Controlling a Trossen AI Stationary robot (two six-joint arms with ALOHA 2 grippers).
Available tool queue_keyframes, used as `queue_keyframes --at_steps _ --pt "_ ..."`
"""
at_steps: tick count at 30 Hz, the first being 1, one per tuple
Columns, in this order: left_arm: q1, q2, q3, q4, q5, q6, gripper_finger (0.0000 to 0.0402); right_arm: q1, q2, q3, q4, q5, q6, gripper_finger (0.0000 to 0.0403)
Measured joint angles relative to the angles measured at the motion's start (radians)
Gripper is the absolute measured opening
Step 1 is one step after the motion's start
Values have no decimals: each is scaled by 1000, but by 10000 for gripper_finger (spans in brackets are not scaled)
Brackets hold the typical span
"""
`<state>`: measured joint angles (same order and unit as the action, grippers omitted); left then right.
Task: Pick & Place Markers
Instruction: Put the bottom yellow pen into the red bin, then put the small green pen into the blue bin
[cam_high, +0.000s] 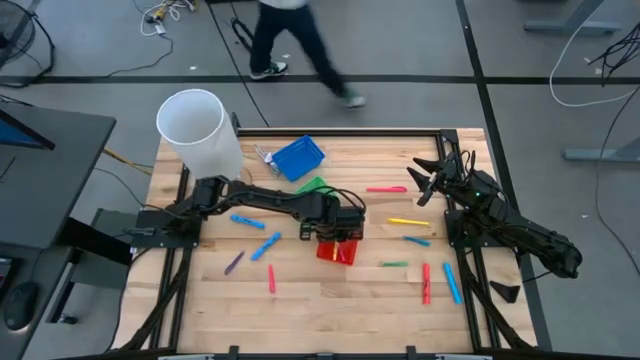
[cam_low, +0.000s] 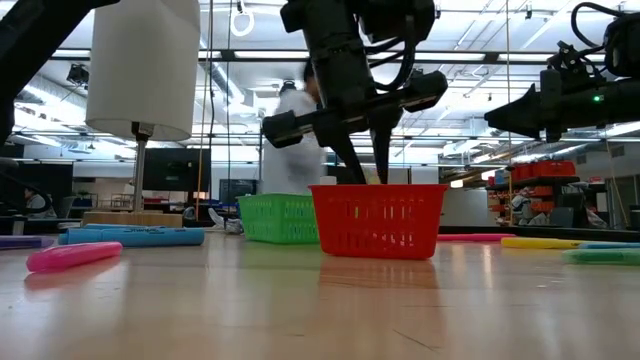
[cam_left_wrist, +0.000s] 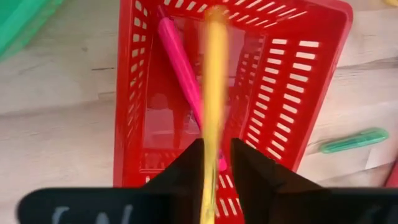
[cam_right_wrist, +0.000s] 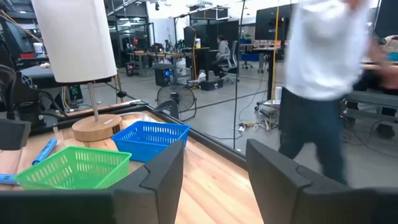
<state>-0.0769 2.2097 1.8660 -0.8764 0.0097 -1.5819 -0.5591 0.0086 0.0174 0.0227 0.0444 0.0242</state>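
Yellow marker (cam_left_wrist: 213, 93) blurred between left end effector (cam_left_wrist: 216, 163) fingers, loosening above red basket (cam_left_wrist: 323, 68); release centred. Right end effector (cam_right_wrist: 214, 174) unclenched, idle.

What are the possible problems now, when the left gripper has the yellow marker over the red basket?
1. The yellow marker between the left gripper fingers looks blurred and long; it may strike the red basket rim or end up leaning out.
2. A pink marker already lies inside, so the yellow one may land across it.
3. The basket looks light; the fingers could nudge it.
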Motion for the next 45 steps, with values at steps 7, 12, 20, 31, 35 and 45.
queue_keyframes --at_steps 7,12,20,31,35,45 --pt "0 0 0 0 -15 -26 147 0 0 0 0 0 0 176" --pt "0 -1 0 1 -16 -26 188 0 0 0 0 0 0 176" --pt "0 -1 0 9 -16 -25 218 0 0 0 0 0 0 176" --pt "0 -2 0 11 -16 -22 218 0 0 0 0 0 0 176" --pt "0 -2 0 12 -16 -11 218 0 0 0 0 0 0 176" --pt "-11 -48 1 8 -14 98 218 0 0 0 0 1 0 176"
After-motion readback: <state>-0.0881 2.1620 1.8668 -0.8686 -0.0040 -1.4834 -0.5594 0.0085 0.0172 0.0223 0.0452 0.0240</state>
